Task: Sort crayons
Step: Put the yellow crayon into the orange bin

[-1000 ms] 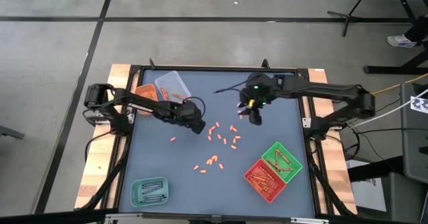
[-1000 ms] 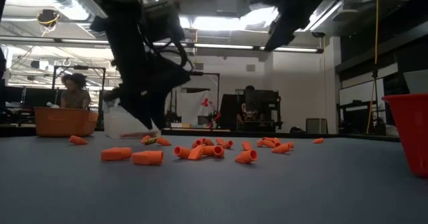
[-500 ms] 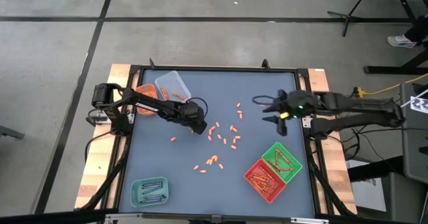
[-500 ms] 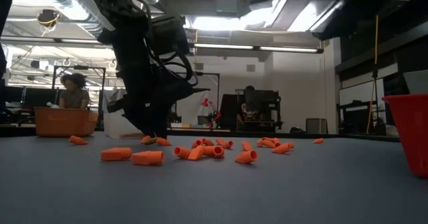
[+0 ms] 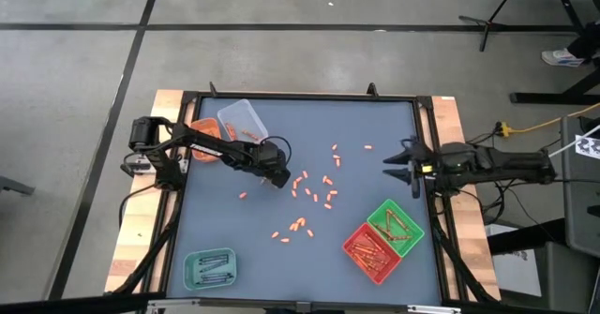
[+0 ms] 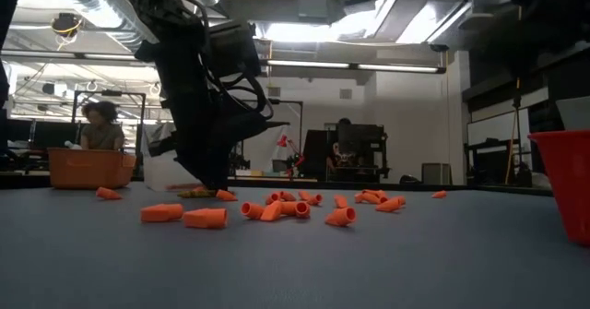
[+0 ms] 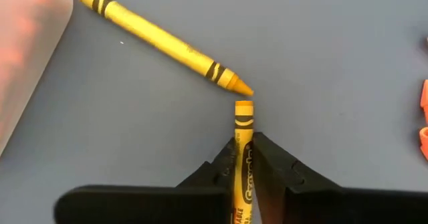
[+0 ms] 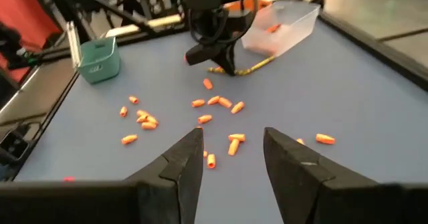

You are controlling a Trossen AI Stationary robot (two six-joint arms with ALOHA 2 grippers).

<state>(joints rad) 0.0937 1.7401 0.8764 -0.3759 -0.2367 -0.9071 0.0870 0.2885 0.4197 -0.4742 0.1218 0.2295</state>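
My left gripper (image 5: 278, 177) stands low over the table's middle left, shut on a yellow crayon (image 7: 243, 150). A second yellow crayon (image 7: 160, 40) lies flat on the mat just beyond, its tip close to the held one's end. Short orange hollow caps (image 5: 314, 190) lie scattered across the middle of the table. My right gripper (image 5: 401, 164) hangs open at the table's right edge, touching nothing; its fingers (image 8: 231, 150) show a wide gap in the right wrist view. My left gripper pinches the yellow crayon by its wrapped shaft (image 7: 243, 162) between the two fingers. The fingers slant down from above, and the crayon runs along them, its striped end (image 7: 244, 109) sticking out past the fingertips. Whether it is clear of the mat I cannot tell.
A clear tray (image 5: 242, 119) and an orange tray (image 5: 202, 129) stand at the far left. A teal tray (image 5: 209, 268) sits at the near left. Green (image 5: 394, 225) and red (image 5: 370, 251) trays holding crayons sit at the near right.
My right arm has drawn back from over the table's far middle to the right edge, its gripper staying open. My left gripper has sunk a little toward the mat and come down on the yellow crayon.
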